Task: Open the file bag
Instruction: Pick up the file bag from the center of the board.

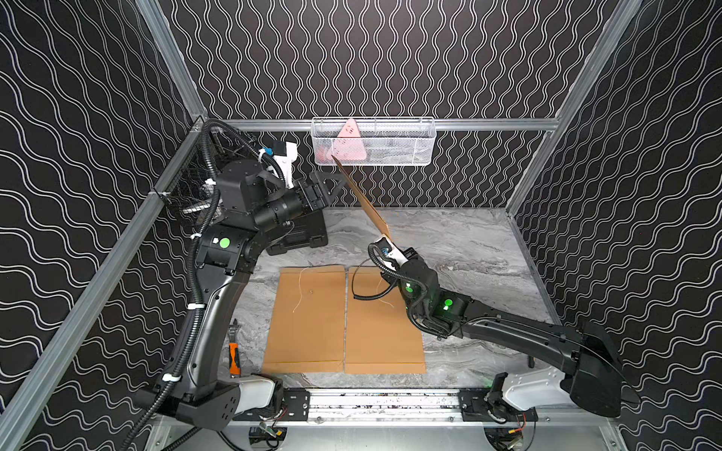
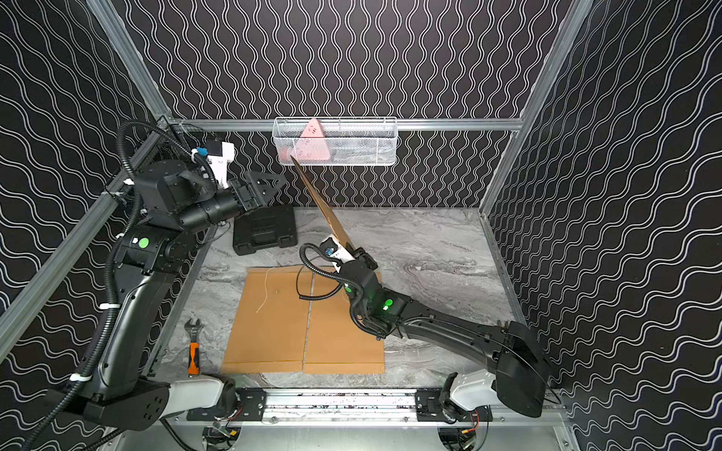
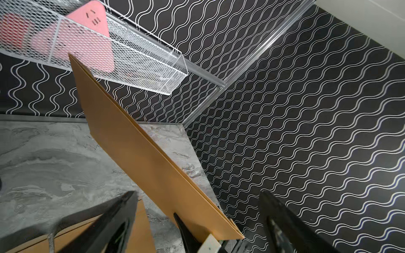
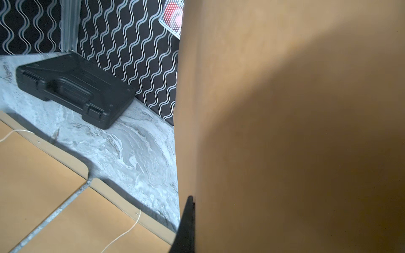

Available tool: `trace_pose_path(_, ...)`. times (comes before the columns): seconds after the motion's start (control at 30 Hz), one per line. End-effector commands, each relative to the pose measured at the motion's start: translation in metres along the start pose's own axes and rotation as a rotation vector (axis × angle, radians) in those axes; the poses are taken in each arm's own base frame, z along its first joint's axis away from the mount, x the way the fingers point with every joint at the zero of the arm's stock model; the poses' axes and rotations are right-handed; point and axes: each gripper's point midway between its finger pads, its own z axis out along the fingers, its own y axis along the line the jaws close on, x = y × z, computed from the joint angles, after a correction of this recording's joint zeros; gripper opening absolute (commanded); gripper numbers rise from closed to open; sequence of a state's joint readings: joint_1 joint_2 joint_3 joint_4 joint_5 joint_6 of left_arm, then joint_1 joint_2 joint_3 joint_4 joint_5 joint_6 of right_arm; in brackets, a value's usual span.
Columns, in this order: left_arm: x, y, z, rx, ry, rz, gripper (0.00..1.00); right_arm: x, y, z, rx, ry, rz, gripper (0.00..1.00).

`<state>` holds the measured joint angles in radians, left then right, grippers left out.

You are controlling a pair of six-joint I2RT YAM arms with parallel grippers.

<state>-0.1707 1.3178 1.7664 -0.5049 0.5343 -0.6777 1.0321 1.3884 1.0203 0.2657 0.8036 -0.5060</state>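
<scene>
A brown paper file bag (image 1: 363, 199) (image 2: 320, 199) stands tilted in the air, edge-on in both top views. My right gripper (image 1: 386, 239) (image 2: 345, 245) (image 4: 194, 199) is shut on its lower corner. The bag (image 4: 285, 131) fills most of the right wrist view. My left gripper (image 1: 335, 186) (image 2: 273, 183) (image 3: 197, 192) is open beside the raised bag's upper half. In the left wrist view the bag (image 3: 140, 149) runs between the spread fingers, touching neither. Two more file bags (image 1: 308, 320) (image 1: 385, 332) lie flat side by side on the table, white strings loose.
A black tool case (image 1: 301, 234) (image 4: 74, 87) lies at the back left. A white mesh basket (image 1: 394, 142) holding a pink triangular thing (image 1: 349, 142) hangs on the back wall, just above the raised bag's top. An orange-handled wrench (image 1: 234, 351) lies by the left arm's base.
</scene>
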Motion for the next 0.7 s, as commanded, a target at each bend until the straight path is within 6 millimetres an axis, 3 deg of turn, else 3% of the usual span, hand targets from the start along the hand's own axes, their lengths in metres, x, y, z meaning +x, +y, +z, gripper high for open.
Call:
trace_pose_path(0.0, -0.006, 0.002, 0.005, 0.003, -0.027, 0.038, 0.90, -0.022, -0.002, -0.003, 0.019, -0.055, -0.002, 0.00)
trace_pose_path(0.5, 0.012, 0.035, 0.024, -0.065, 0.032, 0.004, 0.88, -0.074, 0.008, -0.022, 0.035, -0.178, -0.047, 0.00)
trace_pose_path(0.67, 0.012, 0.035, 0.025, -0.061, 0.034, 0.002, 0.77, -0.078, 0.009, -0.023, 0.051, -0.188, -0.067, 0.00)
